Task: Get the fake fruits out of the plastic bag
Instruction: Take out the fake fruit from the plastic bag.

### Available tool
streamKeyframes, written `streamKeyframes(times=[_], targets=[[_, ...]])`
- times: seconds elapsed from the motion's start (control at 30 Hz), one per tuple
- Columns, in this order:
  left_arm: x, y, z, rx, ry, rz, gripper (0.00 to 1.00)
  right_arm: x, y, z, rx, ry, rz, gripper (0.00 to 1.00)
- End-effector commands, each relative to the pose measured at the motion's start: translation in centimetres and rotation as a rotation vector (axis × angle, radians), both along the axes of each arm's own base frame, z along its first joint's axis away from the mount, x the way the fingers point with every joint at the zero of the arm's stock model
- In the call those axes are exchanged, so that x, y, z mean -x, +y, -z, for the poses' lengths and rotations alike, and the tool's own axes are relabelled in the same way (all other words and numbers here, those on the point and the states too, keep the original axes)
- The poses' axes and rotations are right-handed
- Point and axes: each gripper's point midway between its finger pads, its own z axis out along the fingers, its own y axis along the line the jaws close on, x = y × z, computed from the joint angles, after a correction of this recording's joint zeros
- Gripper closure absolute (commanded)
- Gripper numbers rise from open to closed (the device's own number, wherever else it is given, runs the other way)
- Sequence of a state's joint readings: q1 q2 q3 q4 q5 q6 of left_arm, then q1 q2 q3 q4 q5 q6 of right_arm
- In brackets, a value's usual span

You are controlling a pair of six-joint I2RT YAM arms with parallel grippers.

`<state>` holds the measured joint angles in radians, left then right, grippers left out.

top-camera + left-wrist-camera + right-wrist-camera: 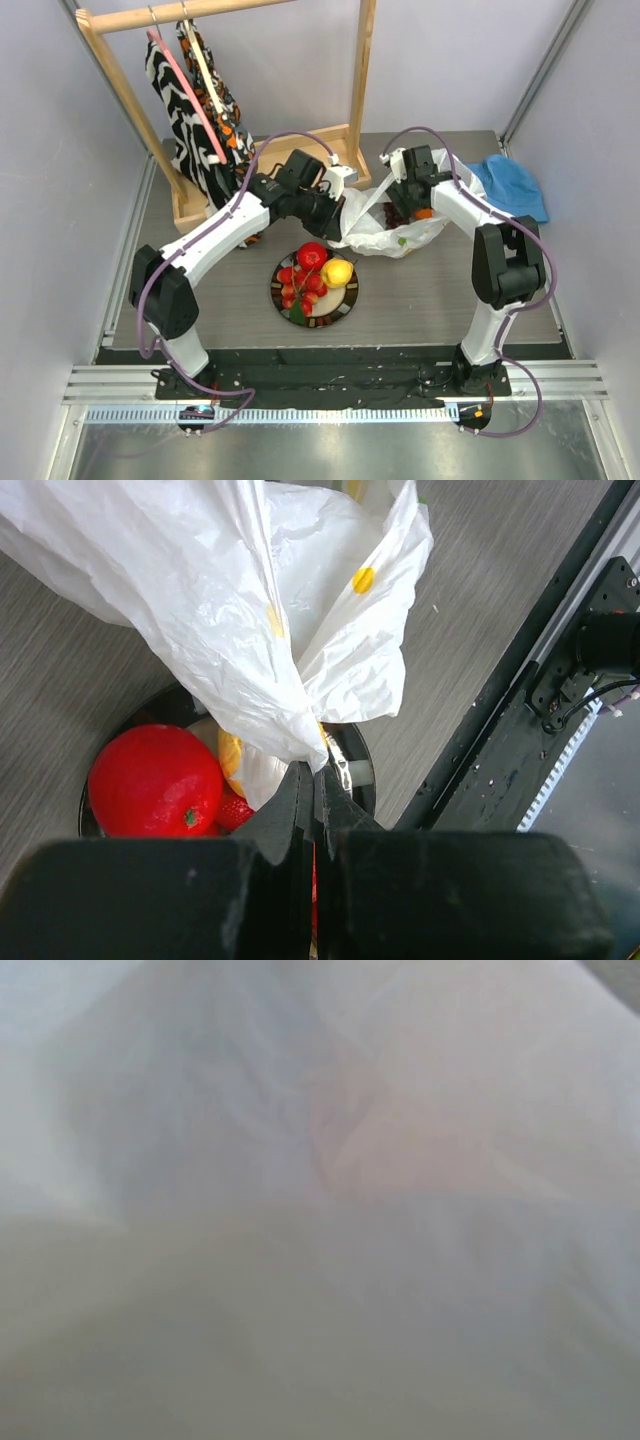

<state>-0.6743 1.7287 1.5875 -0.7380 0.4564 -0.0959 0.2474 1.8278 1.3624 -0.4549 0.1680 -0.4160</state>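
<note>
The white plastic bag (385, 235) lies behind a dark plate (345, 303) that holds a red apple (312, 256), a yellow lemon (337, 272) and red berries (298, 288). My left gripper (336, 226) is shut on the bag's left edge (300, 670) and holds it above the plate; the apple (155, 780) and a berry (236, 810) show under it. My right gripper (402, 212) is down in the bag's mouth, its jaws hidden. An orange (425, 212) and dark grapes (396, 216) show there. The right wrist view shows only blurred white plastic (320, 1200).
A blue hat (512, 186) lies at the back right. A wooden clothes rack (345, 150) with patterned garments (195, 110) stands at the back left. The table's front edge and black rail (520, 730) are near the plate.
</note>
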Motion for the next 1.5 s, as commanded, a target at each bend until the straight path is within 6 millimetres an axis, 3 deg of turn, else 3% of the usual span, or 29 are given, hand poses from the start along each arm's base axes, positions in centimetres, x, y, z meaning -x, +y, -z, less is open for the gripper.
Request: streamKeyframes(times=[0.0, 0.17, 0.2, 0.37, 0.5, 0.53, 0.6, 0.63, 0.67, 0.7, 0.77, 0.8, 0.93, 1.03, 1.33, 1.47], targets=[[0.7, -0.4, -2.2, 0.048, -0.053, 0.036, 1.00, -3.7, -1.9, -1.3, 0.081, -0.124, 0.084, 0.23], [0.7, -0.3, -2.2, 0.045, -0.052, 0.036, 1.00, -5.5, -3.1, 0.1, 0.154, -0.125, 0.117, 0.19], [0.7, -0.3, -2.1, 0.044, -0.051, 0.036, 1.00, -5.7, -3.3, 1.4, 0.164, -0.104, 0.121, 0.18], [1.1, 0.0, -1.7, 0.031, -0.035, 0.036, 1.00, -8.9, -5.2, 1.5, 0.234, -0.169, 0.155, 0.22], [0.9, -0.5, -1.8, 0.028, -0.045, 0.041, 1.00, -9.5, -5.7, 0.7, 0.162, -0.174, 0.130, 0.59], [0.7, -0.7, -2.1, 0.031, -0.057, 0.043, 1.00, -9.1, -5.9, -0.7, 0.136, -0.182, 0.123, 0.62], [-0.2, -1.3, -2.6, 0.034, -0.080, 0.041, 1.00, -7.7, -4.3, -1.4, 0.033, -0.160, 0.059, 0.66], [-0.5, -1.6, -2.7, 0.034, -0.085, 0.040, 1.00, -6.9, -3.6, -3.8, -0.026, -0.184, 0.027, 0.67], [-0.9, -2.0, -2.4, 0.027, -0.087, 0.040, 1.00, -5.8, -3.0, -4.1, -0.066, -0.169, 0.020, 0.67], [-1.5, -2.6, -3.2, 0.040, -0.113, 0.039, 1.00, -4.3, -1.3, -4.1, -0.156, -0.116, -0.037, 0.67], [-2.2, -3.2, -3.5, 0.041, -0.132, 0.037, 1.00, -1.6, 0.2, -6.4, -0.267, -0.104, -0.059, 0.67], [-2.8, -3.9, -3.3, 0.041, -0.139, 0.040, 1.00, 0.4, 2.1, -6.8, -0.358, -0.056, -0.120, 0.67], [-4.0, -5.2, -3.5, 0.044, -0.162, 0.044, 1.00, 6.1, 5.0, -9.5, -0.554, -0.004, -0.194, 0.67], [-4.8, -5.8, -3.8, 0.042, -0.189, 0.046, 1.00, 9.5, 6.2, -10.9, -0.648, 0.039, -0.215, 0.67], [-6.4, -5.1, -4.6, 0.001, -0.267, 0.008, 1.00, 14.6, 7.8, -18.1, -0.724, -0.057, -0.344, 0.68], [-7.0, -4.2, -4.7, -0.026, -0.299, 0.003, 1.00, 18.1, 9.6, -18.6, -0.658, -0.043, -0.556, 0.68]])
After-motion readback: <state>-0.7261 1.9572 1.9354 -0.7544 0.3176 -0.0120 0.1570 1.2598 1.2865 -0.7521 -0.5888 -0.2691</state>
